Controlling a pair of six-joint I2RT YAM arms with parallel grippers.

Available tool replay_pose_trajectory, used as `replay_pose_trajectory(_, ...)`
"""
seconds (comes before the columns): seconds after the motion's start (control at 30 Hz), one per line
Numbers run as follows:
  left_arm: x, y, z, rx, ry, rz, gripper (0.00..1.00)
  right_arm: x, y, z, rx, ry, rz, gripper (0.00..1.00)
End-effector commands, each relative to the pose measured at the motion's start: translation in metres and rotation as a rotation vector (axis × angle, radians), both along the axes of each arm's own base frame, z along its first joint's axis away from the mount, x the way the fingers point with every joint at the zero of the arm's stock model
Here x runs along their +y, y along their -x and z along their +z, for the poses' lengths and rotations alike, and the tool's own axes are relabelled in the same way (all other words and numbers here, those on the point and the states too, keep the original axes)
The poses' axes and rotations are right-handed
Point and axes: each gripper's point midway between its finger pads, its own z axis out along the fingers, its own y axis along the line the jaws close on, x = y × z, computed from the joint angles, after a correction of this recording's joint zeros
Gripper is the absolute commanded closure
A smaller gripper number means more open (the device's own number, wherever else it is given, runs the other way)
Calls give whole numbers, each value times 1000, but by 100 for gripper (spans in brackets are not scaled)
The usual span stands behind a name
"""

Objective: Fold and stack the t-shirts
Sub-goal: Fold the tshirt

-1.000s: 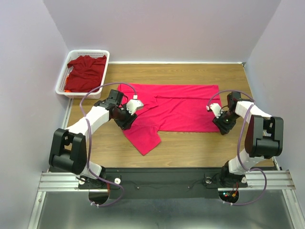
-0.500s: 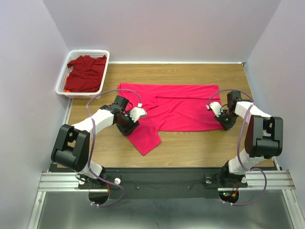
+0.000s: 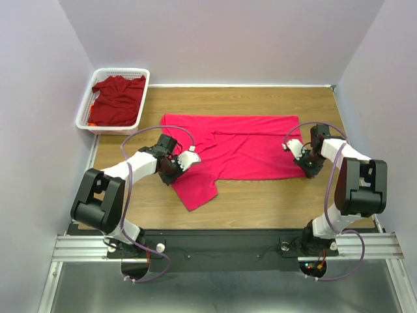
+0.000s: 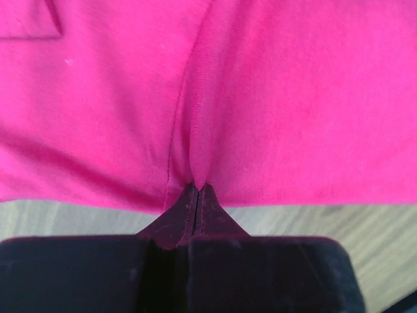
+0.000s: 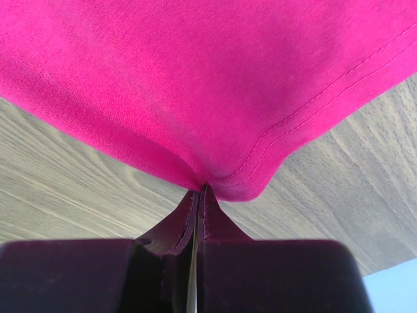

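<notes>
Over the last second the bright pinkish-red short-sleeved cloth t-shirt (image 3: 241, 147) has barely shifted, only its near sleeve drawing in a little, while both arms have settled onto it and closed. The shirt lies spread across the middle of the brown wooden table (image 3: 260, 199), sleeve pointing toward the near edge. The left gripper (image 4: 197, 190) is clamped on a small ridge of cloth by that sleeve, beside a seam. The right gripper (image 5: 199, 191) pinches the stitched hem corner at the shirt's near right end. Well apart, at the far left corner, the darker maroon-red t-shirt (image 3: 118, 98) sits crumpled in the white plastic mesh basket (image 3: 85, 111).
</notes>
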Motion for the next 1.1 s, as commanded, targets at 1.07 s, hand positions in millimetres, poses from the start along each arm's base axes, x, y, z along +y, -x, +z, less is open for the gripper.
replay_pose_trajectory(1.07,-5,-74,106,2,151,56,100,-18,-107,65,-66,34,69,99)
